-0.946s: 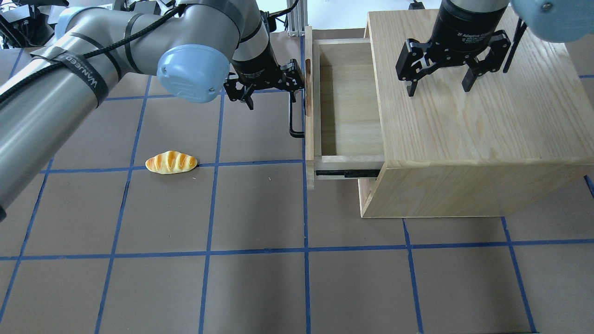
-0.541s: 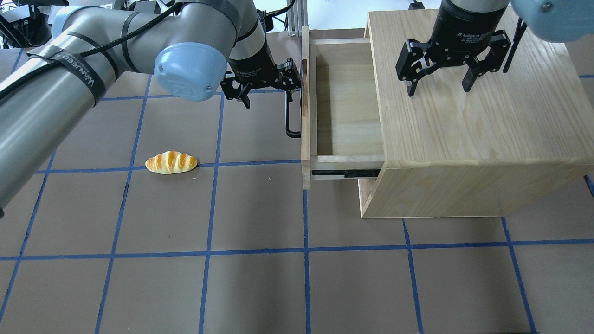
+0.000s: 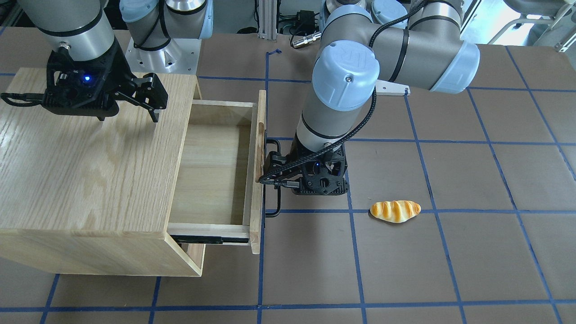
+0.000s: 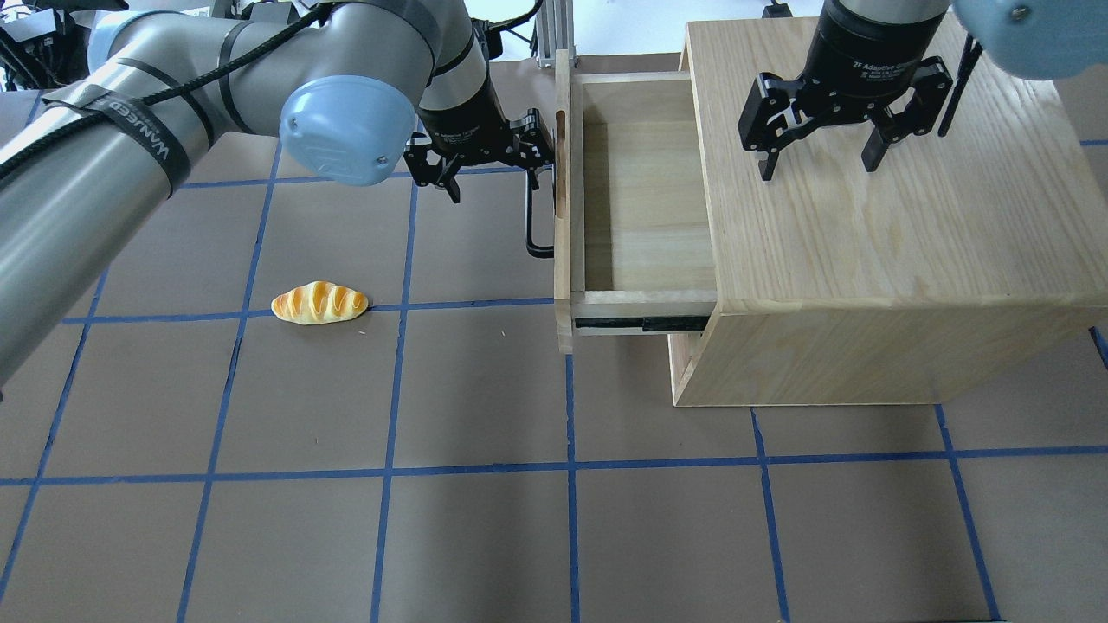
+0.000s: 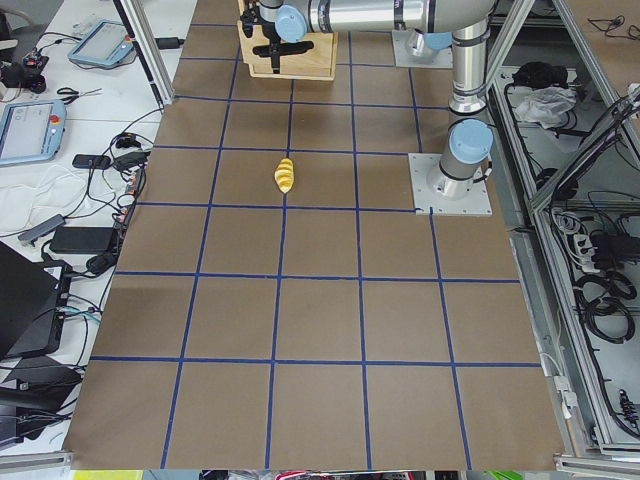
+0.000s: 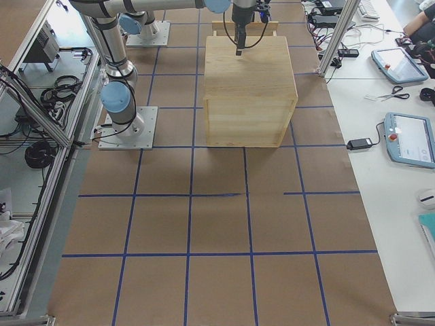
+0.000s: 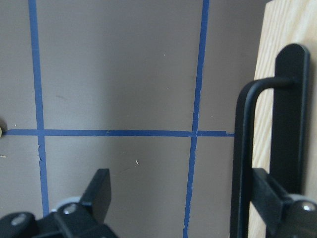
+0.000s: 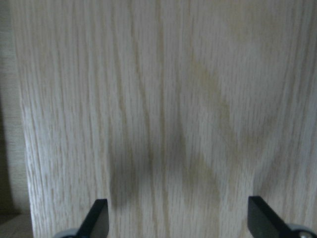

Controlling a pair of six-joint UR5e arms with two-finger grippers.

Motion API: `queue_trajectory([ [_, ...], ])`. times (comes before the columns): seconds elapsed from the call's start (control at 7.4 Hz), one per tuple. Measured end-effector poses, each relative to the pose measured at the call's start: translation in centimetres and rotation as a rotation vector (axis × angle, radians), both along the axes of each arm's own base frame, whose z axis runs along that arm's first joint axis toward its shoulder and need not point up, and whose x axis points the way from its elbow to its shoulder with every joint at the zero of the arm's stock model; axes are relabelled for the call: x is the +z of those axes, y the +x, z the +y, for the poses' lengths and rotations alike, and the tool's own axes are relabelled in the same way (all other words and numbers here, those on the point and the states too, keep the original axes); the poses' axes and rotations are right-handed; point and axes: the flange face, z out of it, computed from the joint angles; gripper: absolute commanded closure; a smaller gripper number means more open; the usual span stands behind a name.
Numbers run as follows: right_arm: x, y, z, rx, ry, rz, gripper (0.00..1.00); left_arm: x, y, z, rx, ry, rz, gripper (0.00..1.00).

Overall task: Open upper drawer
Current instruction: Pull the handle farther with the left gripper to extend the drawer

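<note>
The upper drawer (image 4: 645,208) is a light wood box, pulled well out of the wooden cabinet (image 4: 883,190) and empty inside; it also shows in the front-facing view (image 3: 216,171). Its front panel carries a black bar handle (image 4: 531,216). My left gripper (image 4: 493,177) is open and points down. One finger sits between the handle (image 7: 242,163) and the drawer front, and the other stands free over the table. My right gripper (image 4: 818,164) is open and empty just above the cabinet top (image 8: 163,99).
A toy bread roll (image 4: 318,303) lies on the brown table to the left of the drawer, to the right of it in the front-facing view (image 3: 395,210). Blue tape lines grid the table. The cabinet (image 6: 248,88) stands at the right half, with a black slide rail (image 4: 640,324) exposed.
My left gripper has moved left with its finger hooked behind the handle, and the upper drawer has slid further out of the cabinet. The right gripper has not moved.
</note>
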Motion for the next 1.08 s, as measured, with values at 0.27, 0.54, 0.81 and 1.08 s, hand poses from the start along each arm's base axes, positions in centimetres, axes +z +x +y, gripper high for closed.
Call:
queue_trajectory([
  [0.27, 0.0, 0.0, 0.0, 0.0, -0.001, 0.0, 0.0, -0.1, 0.2, 0.0, -0.008, 0.002, -0.002, 0.0],
  [0.54, 0.0, 0.0, 0.0, 0.0, -0.001, 0.0, 0.0, 0.0, 0.7, -0.2, -0.009, 0.003, -0.015, 0.0],
  [0.81, 0.0, 0.0, 0.0, 0.0, -0.001, 0.0, 0.0, 0.0, 1.0, -0.3, -0.007, 0.004, -0.02, 0.0],
  [1.08, 0.0, 0.0, 0.0, -0.001, 0.0, 0.0, 0.0, -0.1, 1.9, -0.6, 0.008, 0.007, -0.022, 0.0],
])
